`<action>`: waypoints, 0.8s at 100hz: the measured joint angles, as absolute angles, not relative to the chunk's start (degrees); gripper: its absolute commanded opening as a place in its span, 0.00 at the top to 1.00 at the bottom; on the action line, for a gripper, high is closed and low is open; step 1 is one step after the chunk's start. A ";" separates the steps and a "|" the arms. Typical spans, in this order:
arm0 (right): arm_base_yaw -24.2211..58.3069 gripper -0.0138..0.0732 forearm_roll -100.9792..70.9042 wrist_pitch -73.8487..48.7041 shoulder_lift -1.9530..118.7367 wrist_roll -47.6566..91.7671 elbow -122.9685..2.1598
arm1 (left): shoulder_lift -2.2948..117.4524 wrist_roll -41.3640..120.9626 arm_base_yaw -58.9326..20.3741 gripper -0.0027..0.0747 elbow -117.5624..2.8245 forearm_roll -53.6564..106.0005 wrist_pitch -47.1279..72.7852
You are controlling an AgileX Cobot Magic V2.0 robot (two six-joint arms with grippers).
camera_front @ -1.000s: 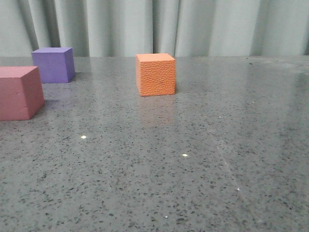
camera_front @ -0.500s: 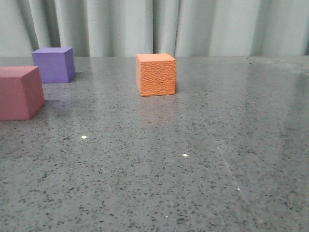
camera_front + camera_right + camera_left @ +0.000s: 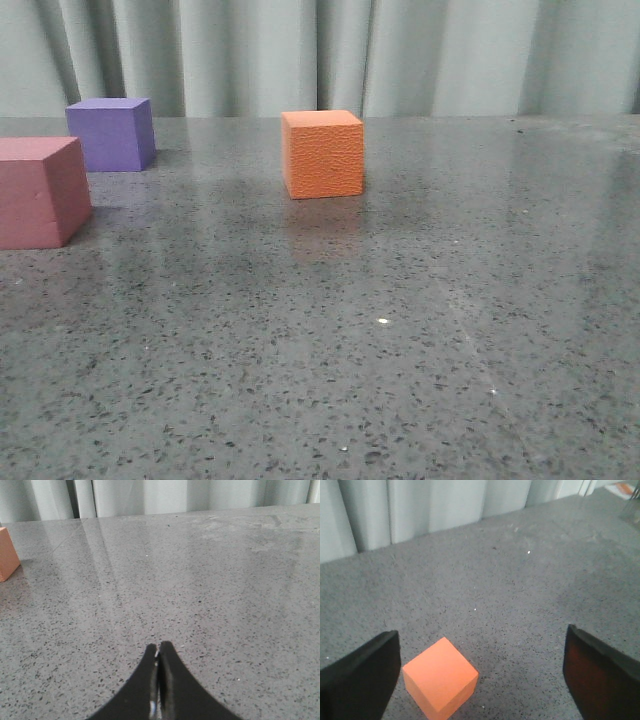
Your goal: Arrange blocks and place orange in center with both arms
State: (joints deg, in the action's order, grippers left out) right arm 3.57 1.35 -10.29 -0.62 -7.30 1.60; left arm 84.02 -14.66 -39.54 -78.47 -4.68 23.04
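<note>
Left gripper (image 3: 480, 680) spread wide, holding nothing, touching nothing; orange cube (image 3: 440, 684) just inside the left finger (image 3: 360, 675), at about 8 o'clock from mid-gap, one corner turned toward the camera. Right gripper (image 3: 159, 652) pinched closed, empty, the cube's edge far off at 10 o'clock. Left arm judged nearer. Nearer the front: pinkish-red cube (image 3: 40, 192) at 9 o'clock; farther back: purple cube (image 3: 112, 133) at 10 o'clock of the orange.
</note>
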 measured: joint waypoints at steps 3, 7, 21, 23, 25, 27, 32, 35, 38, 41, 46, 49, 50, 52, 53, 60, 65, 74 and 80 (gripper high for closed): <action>3.57 0.92 1.35 -10.29 -0.62 -7.30 1.60 | 87.08 -16.04 -39.64 0.17 -81.86 -5.42 24.93; 3.57 0.92 1.35 -10.29 -0.62 -7.30 1.60 | 90.01 -18.41 -39.64 0.17 -85.06 -6.44 27.46; 3.57 0.92 1.35 -10.29 -0.62 -7.30 1.60 | 100.38 -27.10 -40.00 0.19 -96.35 -13.05 34.85; 3.57 0.92 1.35 -10.29 -0.62 -7.30 1.60 | 101.73 -28.65 -40.16 0.20 -98.28 -14.77 36.12; 3.57 0.92 1.35 -10.29 -0.62 -7.30 1.60 | 103.02 -29.73 -40.33 0.20 -99.15 -16.23 37.33; 3.57 0.92 1.35 -10.29 -0.62 -7.30 1.60 | 104.27 -31.42 -40.59 0.21 -100.38 -17.78 38.60; 3.57 0.92 1.35 -10.29 -0.62 -7.30 1.60 | 106.87 -35.67 -41.31 0.21 -102.75 -20.86 41.32; 3.57 0.92 1.35 -10.29 -0.62 -7.30 1.60 | 108.16 -38.58 -41.81 0.21 -103.88 -23.37 42.69; 3.57 0.92 1.35 -10.29 -0.62 -7.30 1.60 | 109.54 -40.63 -42.45 0.21 -104.34 -25.06 43.79; 3.57 0.92 1.35 -10.29 -0.62 -7.30 1.60 | 110.42 -42.41 -42.95 0.21 -104.82 -26.77 44.75; 3.57 0.92 1.35 -10.29 -0.62 -7.30 1.60 | 111.66 -45.06 -43.74 0.21 -105.07 -28.16 45.63; 3.57 0.92 1.35 -10.29 -0.62 -7.30 1.60 | 112.12 -46.67 -44.03 0.21 -105.07 -28.83 45.79; 3.57 0.92 1.35 -10.29 -0.62 -7.30 1.60 | 112.35 -46.98 -44.26 0.21 -105.07 -29.17 45.90; 3.57 0.92 1.35 -10.29 -0.62 -7.30 1.60 | 112.56 -47.97 -44.42 0.21 -105.07 -29.58 46.03; 3.57 0.92 1.35 -10.29 -0.62 -7.30 1.60 | 112.68 -48.27 -44.44 0.21 -105.07 -29.80 46.03; 3.57 0.92 1.35 -10.29 -0.62 -7.30 1.60 | 113.06 -51.54 -44.84 0.21 -105.20 -30.38 46.15; 3.57 0.92 1.35 -10.29 -0.62 -7.30 1.60 | 113.06 -54.31 -44.84 0.21 -105.31 -30.66 46.73; 3.57 0.92 1.35 -10.29 -0.62 -7.30 1.60 | 113.06 -57.75 -44.84 0.21 -105.44 -30.93 49.02; 3.57 0.92 1.35 -10.29 -0.62 -7.30 1.60 | 113.06 -58.86 -44.84 0.21 -105.44 -31.07 50.17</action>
